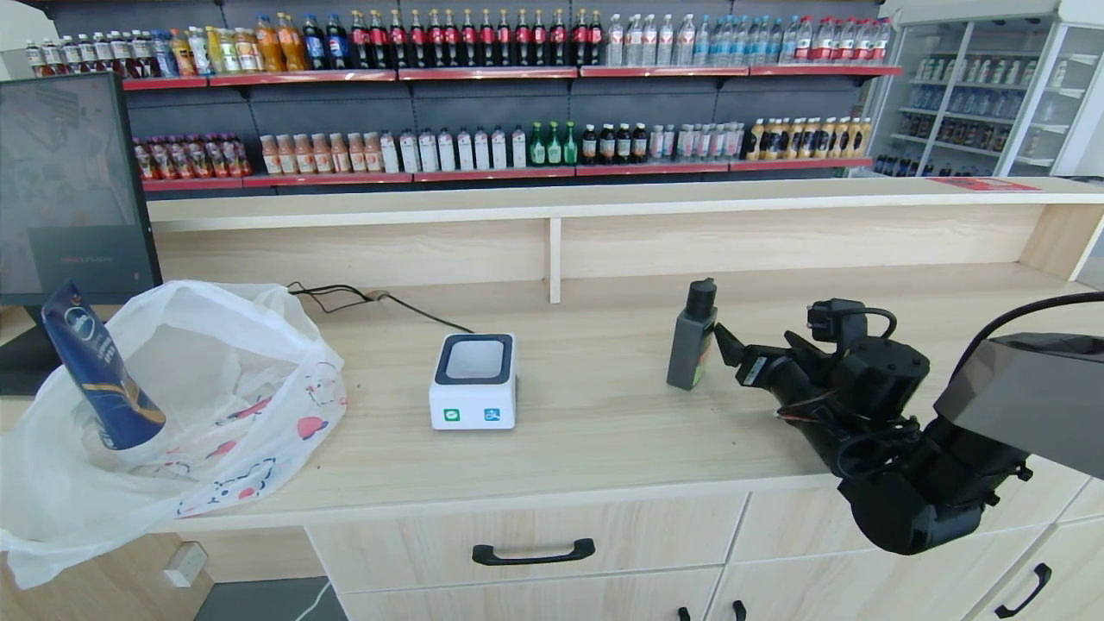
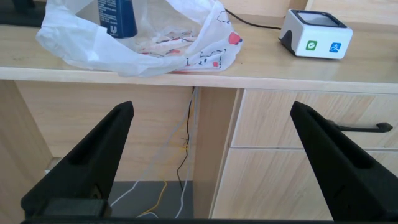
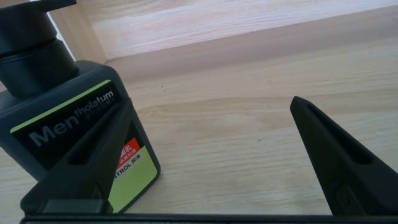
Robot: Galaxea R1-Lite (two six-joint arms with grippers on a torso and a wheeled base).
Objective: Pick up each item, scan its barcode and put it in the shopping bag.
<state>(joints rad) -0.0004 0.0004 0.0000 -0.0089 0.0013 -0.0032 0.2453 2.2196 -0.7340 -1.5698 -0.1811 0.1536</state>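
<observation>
The right gripper's jaws are spread wide, holding nothing. It hovers low over a light wooden counter, just beside a dark grey plastic bottle with a black pump cap and a lime green label. The bottle stands upright on the counter, to the robot's right of a small white box-shaped barcode scanner with a dark-framed glass top.

From the right wrist, 1 finger overlaps the front of the bottle, and most of the gap between the 2 fingers shows bare wood. Whether the finger touches the bottle cannot be told.

The left gripper's jaws are also spread wide and hold nothing. It sits below the counter's edge, facing the cabinet fronts.

At the robot's left end of the counter lies a translucent white plastic shopping bag printed with red and black cartoons, its mouth open. A tall dark blue tube with gold trim leans inside it. The bag and the bottle are well apart, with the scanner between them.

A thin black cable runs from behind the scanner towards a dark flat monitor behind the bag. Red-edged shelves of drinks bottles line the back wall.
</observation>
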